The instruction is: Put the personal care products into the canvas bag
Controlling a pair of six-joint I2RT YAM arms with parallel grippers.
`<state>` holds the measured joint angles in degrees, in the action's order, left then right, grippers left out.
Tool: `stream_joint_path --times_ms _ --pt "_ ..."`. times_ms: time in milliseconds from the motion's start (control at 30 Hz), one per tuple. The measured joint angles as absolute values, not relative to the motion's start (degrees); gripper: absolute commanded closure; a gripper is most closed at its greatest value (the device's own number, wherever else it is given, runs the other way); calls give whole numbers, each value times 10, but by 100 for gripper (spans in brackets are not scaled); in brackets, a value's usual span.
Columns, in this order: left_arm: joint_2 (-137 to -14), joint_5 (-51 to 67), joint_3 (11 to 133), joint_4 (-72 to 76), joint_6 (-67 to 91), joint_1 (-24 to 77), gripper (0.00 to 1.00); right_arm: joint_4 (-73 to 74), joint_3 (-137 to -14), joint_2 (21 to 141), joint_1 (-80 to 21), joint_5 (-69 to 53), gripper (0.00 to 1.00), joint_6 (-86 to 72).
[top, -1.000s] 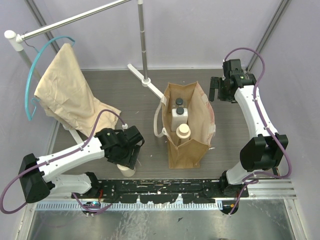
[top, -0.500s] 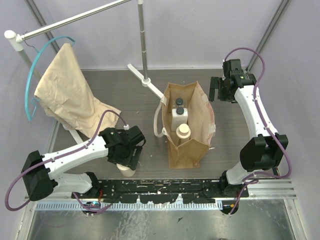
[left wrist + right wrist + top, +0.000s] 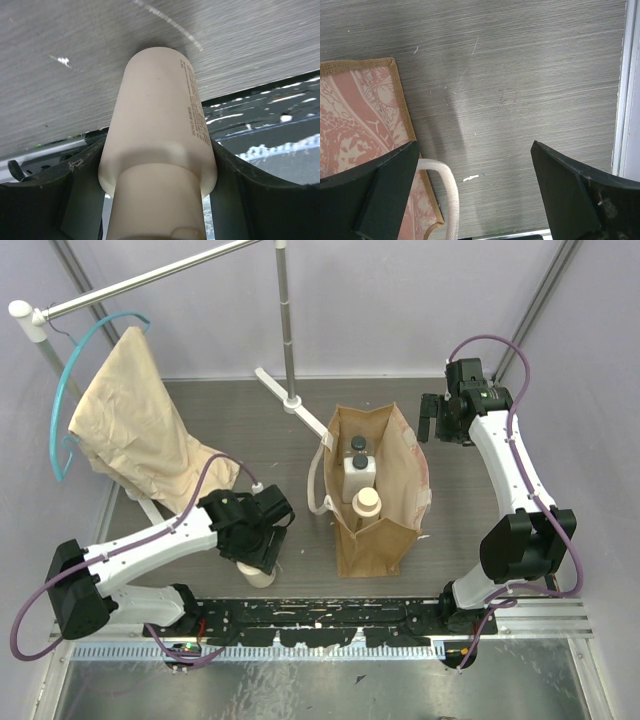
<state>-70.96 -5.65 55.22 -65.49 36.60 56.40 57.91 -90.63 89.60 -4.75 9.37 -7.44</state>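
Observation:
A cream cylindrical bottle (image 3: pixel 258 575) stands on the table near the front edge, left of the canvas bag (image 3: pixel 385 530). My left gripper (image 3: pixel 256 552) is over it, and its dark fingers (image 3: pixel 75 190) press the bottle (image 3: pixel 157 115) from both sides just below the cap. The upright tan bag holds two whitish rectangular bottles (image 3: pixel 358 472) with dark caps and one cream capped bottle (image 3: pixel 367 503). My right gripper (image 3: pixel 437 420) hangs open beside the bag's far right corner, and nothing is between its fingers (image 3: pixel 380 195). The bag's rim (image 3: pixel 400 105) and a white handle (image 3: pixel 451 195) show there.
A pale beige garment (image 3: pixel 135 425) hangs from a teal hanger (image 3: pixel 70 390) on a rail at the back left. A metal stand pole (image 3: pixel 288 330) rises behind the bag. The dark rail of the arm bases (image 3: pixel 330 618) runs along the front edge.
My left wrist has shifted slightly back with the cream bottle, which now sits a little farther from the front edge. The right arm and bag have not moved.

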Motion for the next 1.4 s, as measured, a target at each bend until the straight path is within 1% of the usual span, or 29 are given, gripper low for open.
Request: stream_joint_path --times_ms 100,333,467,533,767,900,1167,1300,1400 --pt "-730 -61 636 -671 342 564 100 579 -906 896 -48 94 0 -74" --pt "-788 -81 904 -699 270 564 100 580 -906 896 -48 95 0 -74" --pt "-798 -102 1018 -738 233 564 100 580 -906 896 -48 96 0 -74" --pt "-800 -110 1053 -751 215 564 100 583 -907 896 -48 96 0 -74" --pt "-797 -103 1070 -753 168 564 100 586 -908 896 -48 101 0 -74" --pt "-799 -65 1075 -724 139 564 100 588 -913 896 -48 105 0 -74" --pt "-830 -2 1125 -674 88 564 100 588 -917 897 -48 110 0 -74" --pt "-848 31 1117 -642 60 564 100 588 -921 897 -48 111 0 -74" --pt "-862 60 1080 -602 35 564 100 588 -924 897 -48 111 0 -74"
